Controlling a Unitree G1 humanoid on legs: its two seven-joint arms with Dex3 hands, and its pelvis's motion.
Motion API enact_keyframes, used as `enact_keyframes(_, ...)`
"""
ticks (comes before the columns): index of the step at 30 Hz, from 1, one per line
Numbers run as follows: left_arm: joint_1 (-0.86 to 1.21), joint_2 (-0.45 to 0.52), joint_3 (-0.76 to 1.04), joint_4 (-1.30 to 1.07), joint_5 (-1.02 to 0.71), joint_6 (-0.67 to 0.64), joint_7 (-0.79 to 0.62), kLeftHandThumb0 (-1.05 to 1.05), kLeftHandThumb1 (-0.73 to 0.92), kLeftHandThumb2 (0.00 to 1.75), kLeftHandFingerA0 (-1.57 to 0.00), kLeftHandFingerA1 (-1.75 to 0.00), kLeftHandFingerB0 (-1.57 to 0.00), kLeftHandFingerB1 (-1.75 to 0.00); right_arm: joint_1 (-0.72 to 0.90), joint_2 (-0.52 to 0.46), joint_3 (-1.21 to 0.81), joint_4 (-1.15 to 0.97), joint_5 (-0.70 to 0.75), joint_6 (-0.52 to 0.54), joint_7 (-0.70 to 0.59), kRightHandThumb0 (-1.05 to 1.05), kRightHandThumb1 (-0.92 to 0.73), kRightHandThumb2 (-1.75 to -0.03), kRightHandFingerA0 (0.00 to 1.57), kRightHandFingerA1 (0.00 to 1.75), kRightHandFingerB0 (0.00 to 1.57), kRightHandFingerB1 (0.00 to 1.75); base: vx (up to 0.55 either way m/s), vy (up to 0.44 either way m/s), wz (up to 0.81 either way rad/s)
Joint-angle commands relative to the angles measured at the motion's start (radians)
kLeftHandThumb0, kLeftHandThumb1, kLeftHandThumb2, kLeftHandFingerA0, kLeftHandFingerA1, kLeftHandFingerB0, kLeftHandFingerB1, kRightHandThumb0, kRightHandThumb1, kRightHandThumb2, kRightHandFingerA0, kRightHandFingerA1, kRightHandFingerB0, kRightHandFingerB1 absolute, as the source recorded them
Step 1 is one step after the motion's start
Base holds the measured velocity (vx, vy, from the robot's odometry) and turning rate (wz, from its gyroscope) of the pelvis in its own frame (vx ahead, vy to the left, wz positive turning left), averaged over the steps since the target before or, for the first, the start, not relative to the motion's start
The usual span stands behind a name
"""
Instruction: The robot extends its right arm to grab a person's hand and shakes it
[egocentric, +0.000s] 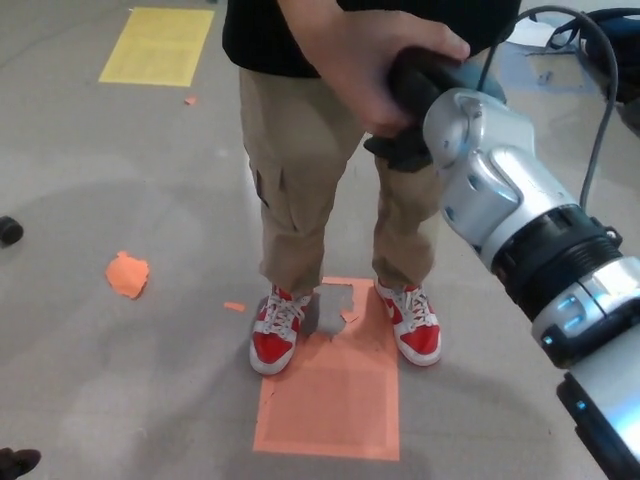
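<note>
A person in a black top, tan trousers and red shoes (275, 338) stands before me. The person's hand (365, 65) wraps around my black right hand (412, 105) at the top centre. My right hand is half open in the person's grip, its fingers showing below the person's hand. The silver right forearm (520, 215) runs down to the lower right corner. My left hand's black fingertips show at the bottom left corner.
An orange floor marking (335, 385) lies under the person's shoes. An orange scrap (127, 275) lies on the grey floor at left, a yellow rectangle (157, 45) at the top left. A small dark object (8, 231) sits at the left edge. Cables lie at the top right.
</note>
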Motion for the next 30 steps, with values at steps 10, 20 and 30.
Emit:
enact_keyframes(10,0.006,0.022,0.004,0.024,0.008,-0.031,-0.003,-0.77,0.81,1.10,0.00,-0.22,0.00,-0.22,0.184,-0.073,-0.101,-0.983,-0.017,0.157,0.157,-0.23,-0.82,-0.65,0.99,0.70,0.40,0.38,0.00,0.000,0.00)
enact_keyframes(20,0.010,0.005,0.011,0.019,0.005,-0.005,0.013,-0.78,0.81,1.10,0.00,-0.21,0.00,-0.20,0.133,-0.086,-0.061,-0.406,0.028,0.041,0.080,-0.20,-0.72,-0.61,0.99,0.57,0.42,0.39,0.00,0.000,0.00)
enact_keyframes(30,0.022,0.007,0.010,0.021,0.006,0.001,0.006,-0.76,0.77,0.95,0.00,-0.15,0.00,-0.14,0.117,-0.027,-0.024,0.147,0.050,-0.147,0.044,-0.27,-0.55,-0.57,0.88,0.59,0.45,0.41,0.00,0.000,0.00)
